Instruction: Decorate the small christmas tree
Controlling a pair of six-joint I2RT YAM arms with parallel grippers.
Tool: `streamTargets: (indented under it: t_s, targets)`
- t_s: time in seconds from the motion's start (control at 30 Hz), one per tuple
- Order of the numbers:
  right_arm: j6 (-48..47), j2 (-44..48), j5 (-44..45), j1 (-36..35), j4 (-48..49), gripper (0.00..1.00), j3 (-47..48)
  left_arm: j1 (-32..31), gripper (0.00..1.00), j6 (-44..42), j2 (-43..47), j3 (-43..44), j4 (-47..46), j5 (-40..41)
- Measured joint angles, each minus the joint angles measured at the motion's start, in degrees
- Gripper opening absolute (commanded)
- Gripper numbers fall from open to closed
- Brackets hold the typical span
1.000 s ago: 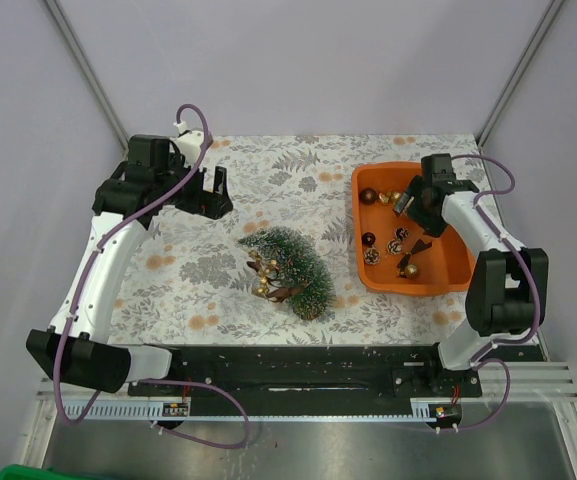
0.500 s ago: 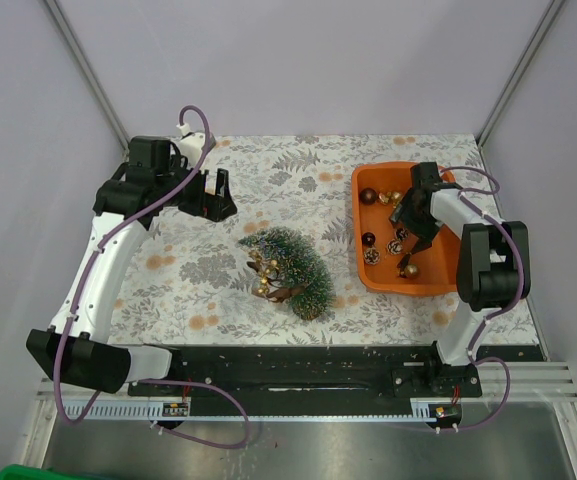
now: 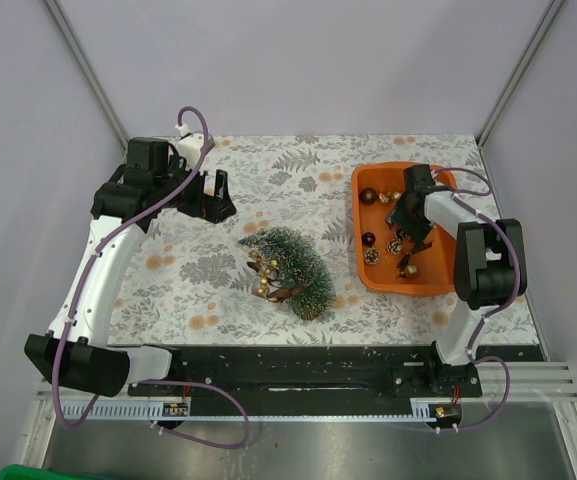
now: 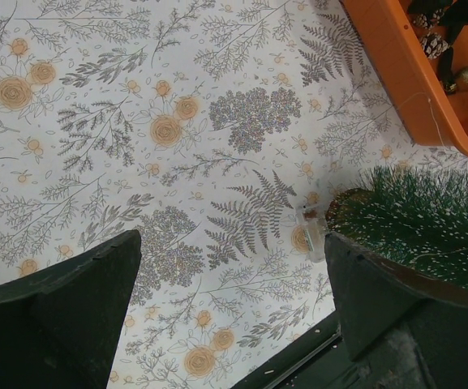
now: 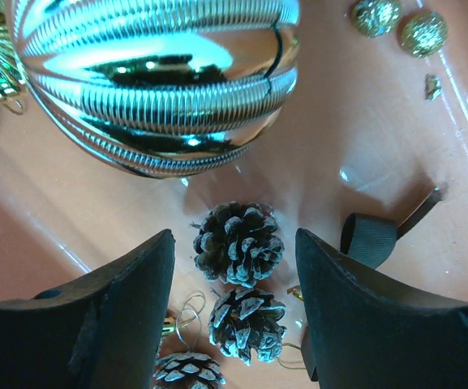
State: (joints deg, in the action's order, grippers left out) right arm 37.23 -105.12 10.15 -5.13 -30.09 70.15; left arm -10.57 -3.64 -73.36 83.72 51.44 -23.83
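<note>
The small christmas tree (image 3: 293,265) lies on its side mid-table, frosted dark green, with gold ornaments (image 3: 261,267) on its left flank; its needles show in the left wrist view (image 4: 428,219). My left gripper (image 3: 216,192) hovers open and empty over the cloth, up-left of the tree. My right gripper (image 3: 406,222) is down inside the orange tray (image 3: 446,275), open, its fingers (image 5: 120,308) straddling frosted pine cones (image 5: 238,243). A ribbed shiny bauble (image 5: 152,81) lies just beyond them.
The tray also holds small gold glitter balls (image 5: 400,24), a dark ribbon (image 5: 371,239) and a gold loop thread (image 5: 186,312). Its corner shows in the left wrist view (image 4: 428,81). A floral cloth (image 3: 268,170) covers the table.
My right gripper has moved left and down into the tray, onto the pine cones. The left arm and the tree have barely moved.
</note>
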Motion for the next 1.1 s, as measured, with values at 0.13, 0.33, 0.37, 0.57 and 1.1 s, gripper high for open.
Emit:
streamTargets:
  t_s: [0.13, 0.33, 0.37, 0.57, 1.1]
  targets:
    - [0.17, -0.33, 0.72, -0.9, 0.31, 0.62, -0.59, 0.02, 0.99, -0.02, 0.26, 0.0, 0.0, 0.0]
    - [0.57, -0.07, 3.37, -1.64, 0.92, 0.52, -2.27, 0.02, 0.99, -0.42, 0.39, 0.0, 0.48, -0.02]
    - [0.59, 0.5, 4.07, -1.75, 0.96, 0.52, -2.69, 0.02, 0.99, -0.46, 0.5, 0.0, 0.66, 0.0]
    - [0.44, 8.07, 8.46, -2.64, 0.33, 0.51, -4.28, 0.02, 0.99, -0.63, 1.33, 0.0, 1.57, -0.11]
    - [-0.52, 39.6, 1.6, -9.14, -0.48, 0.5, -0.96, 0.02, 0.99, -3.08, 3.8, 4.83, 6.38, -6.23]
